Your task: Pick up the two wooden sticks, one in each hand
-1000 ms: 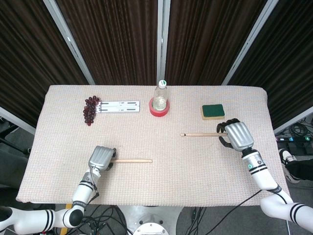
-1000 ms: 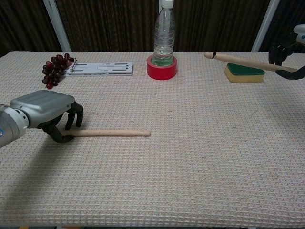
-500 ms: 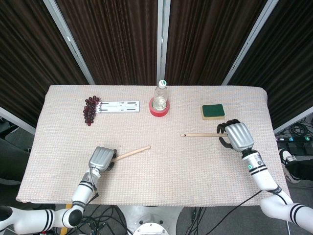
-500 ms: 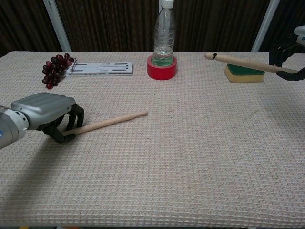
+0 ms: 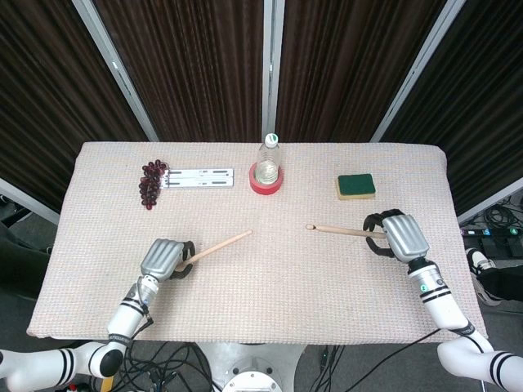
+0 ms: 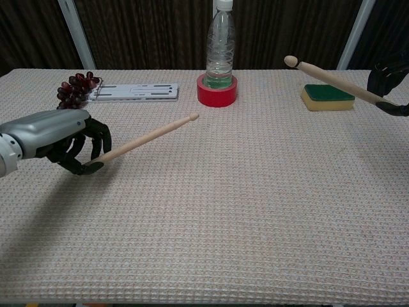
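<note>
Both wooden sticks [image 6: 148, 135] now tilt higher off the table [image 6: 255, 204]

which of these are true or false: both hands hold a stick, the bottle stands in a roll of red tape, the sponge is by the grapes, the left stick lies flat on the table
1. Both hands hold a stick. True: the left hand grips the left stick, and the right hand grips the right stick.
2. The bottle stands in a roll of red tape. True.
3. The sponge is by the grapes. False: the sponge is toward the table's right side, the grapes toward its left, beside a white strip.
4. The left stick lies flat on the table. False: its free end tilts up, off the cloth.
</note>
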`<action>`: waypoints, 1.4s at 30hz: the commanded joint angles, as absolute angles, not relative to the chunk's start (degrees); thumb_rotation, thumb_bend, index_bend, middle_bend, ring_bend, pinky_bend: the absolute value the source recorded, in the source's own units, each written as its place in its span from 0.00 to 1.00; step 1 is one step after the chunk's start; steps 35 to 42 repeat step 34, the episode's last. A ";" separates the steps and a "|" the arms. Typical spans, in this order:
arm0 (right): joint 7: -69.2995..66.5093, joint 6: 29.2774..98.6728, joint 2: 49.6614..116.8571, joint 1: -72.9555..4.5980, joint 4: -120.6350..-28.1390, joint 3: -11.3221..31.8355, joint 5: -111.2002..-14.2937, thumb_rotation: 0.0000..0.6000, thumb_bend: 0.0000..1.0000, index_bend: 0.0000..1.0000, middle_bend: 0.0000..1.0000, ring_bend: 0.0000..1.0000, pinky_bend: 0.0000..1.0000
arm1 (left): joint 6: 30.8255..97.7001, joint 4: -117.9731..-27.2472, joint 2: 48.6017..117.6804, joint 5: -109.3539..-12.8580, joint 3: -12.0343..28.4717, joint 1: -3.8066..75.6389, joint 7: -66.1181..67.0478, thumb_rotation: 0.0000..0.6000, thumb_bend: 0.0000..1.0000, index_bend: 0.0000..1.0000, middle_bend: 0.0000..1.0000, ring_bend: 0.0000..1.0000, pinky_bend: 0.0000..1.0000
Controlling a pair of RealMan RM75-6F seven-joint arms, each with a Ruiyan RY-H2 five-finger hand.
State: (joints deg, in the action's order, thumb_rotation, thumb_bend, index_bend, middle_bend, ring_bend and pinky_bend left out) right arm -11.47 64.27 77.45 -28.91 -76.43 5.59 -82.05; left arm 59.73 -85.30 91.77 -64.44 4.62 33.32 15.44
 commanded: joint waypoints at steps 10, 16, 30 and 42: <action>-23.37 62.06 83.20 -30.39 -87.53 5.27 -84.44 1.00 0.94 0.62 0.62 0.43 0.35 | 60.42 -84.28 84.23 -84.76 10.01 36.86 -18.29 1.00 0.57 0.59 0.66 0.71 0.75; -19.03 61.08 88.41 -31.33 -89.04 7.23 -80.53 1.00 0.94 0.63 0.62 0.43 0.36 | 60.52 -83.91 85.02 -88.13 9.64 39.31 -19.51 1.00 0.57 0.59 0.66 0.71 0.75; -11.67 60.98 94.80 -33.07 -90.44 10.64 -75.51 1.00 0.94 0.64 0.62 0.44 0.36 | 60.15 -85.36 86.51 -88.98 7.86 41.33 -16.63 1.00 0.57 0.59 0.65 0.71 0.75; -10.82 60.92 95.17 -33.21 -90.56 10.93 -74.97 1.00 0.94 0.64 0.62 0.44 0.36 | 60.43 -85.64 86.34 -88.96 7.54 41.41 -16.70 1.00 0.57 0.59 0.65 0.71 0.75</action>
